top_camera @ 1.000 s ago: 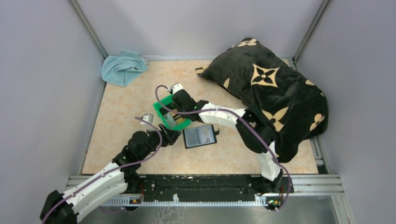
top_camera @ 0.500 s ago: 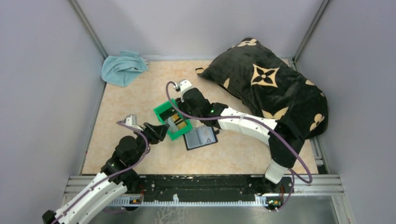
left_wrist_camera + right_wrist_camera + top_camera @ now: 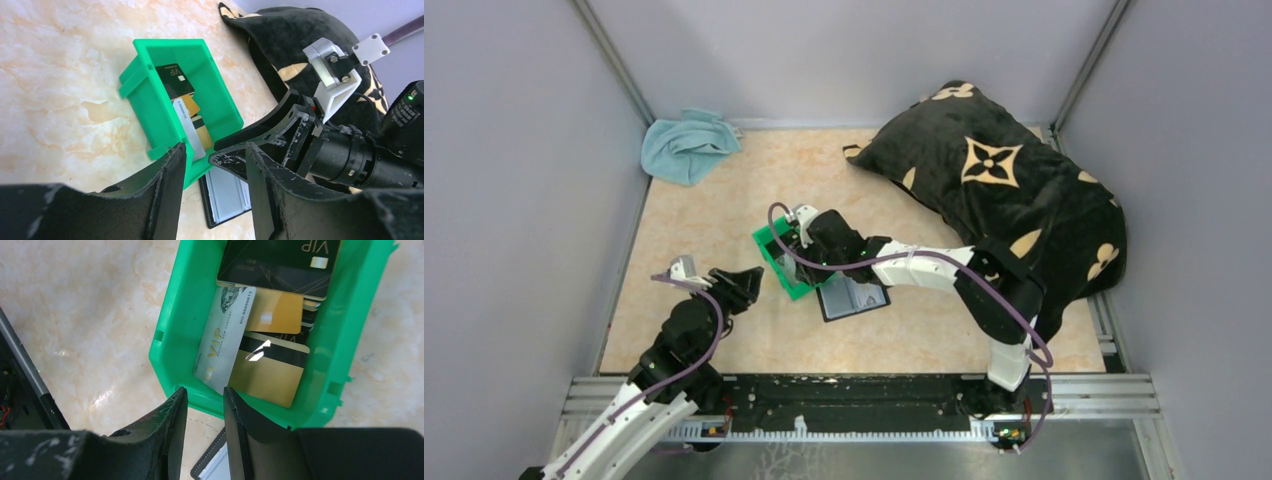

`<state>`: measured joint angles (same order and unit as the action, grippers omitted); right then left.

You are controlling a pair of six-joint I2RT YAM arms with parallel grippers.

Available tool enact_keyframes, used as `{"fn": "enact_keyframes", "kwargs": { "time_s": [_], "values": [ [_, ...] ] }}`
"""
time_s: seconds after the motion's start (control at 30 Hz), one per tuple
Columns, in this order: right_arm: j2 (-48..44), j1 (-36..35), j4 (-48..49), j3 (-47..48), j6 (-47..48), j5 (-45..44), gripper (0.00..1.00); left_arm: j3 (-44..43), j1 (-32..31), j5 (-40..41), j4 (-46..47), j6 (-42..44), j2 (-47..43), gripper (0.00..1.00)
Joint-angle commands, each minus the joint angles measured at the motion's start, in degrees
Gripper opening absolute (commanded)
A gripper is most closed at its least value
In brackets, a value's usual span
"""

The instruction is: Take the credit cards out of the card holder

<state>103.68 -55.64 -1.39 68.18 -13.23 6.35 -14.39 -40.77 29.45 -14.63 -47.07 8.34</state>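
Beyond the right jaws lie credit cards (image 3: 225,340).

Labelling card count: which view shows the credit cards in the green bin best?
Right wrist: looks straight into the green bin, credit cards close, print legible. Left wrist: oblique, partly behind a bin wall. Top external: tiny, mostly under the right arm.

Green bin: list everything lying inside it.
In the green bin: a black VIP card, a pale grey VIP card lying askew, a plain gold card and a gold card with a black stripe. Dark card edges underneath are mostly covered; their count is unclear.
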Motion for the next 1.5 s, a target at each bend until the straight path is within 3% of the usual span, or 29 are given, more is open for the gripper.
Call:
{"fn": "enact_keyframes", "kwargs": {
  "time_s": [0.0,0.3,0.53,1.17,1.47],
  "values": [
    [2.3,-0.1,6.7,0.4,-1.5,4.6,0.33,-1.8,-0.1,1.3,-1.6,-0.5,0.0,0.54],
    [5.9,0.0,7.1,1.9,-1.2,3.9,0.3,-1.8,-0.1,0.3,-1.6,-0.2,0.8,0.55],
    [2.7,0.2,7.6,0.3,-0.6,1.6,0.29,-1.5,-0.1,-0.2,-0.1,0.4,2.5,0.55],
    [2.9,0.5,5.3,2.2,3.4,-7.7,0.36,-0.6,-0.1,-4.5,4.7,2.0,7.8,0.6],
    [5.5,3.4,7.9,2.2,1.7,1.3,0.36,-0.5,-0.1,-5.5,5.9,2.6,8.6,0.62]
  ]
}}
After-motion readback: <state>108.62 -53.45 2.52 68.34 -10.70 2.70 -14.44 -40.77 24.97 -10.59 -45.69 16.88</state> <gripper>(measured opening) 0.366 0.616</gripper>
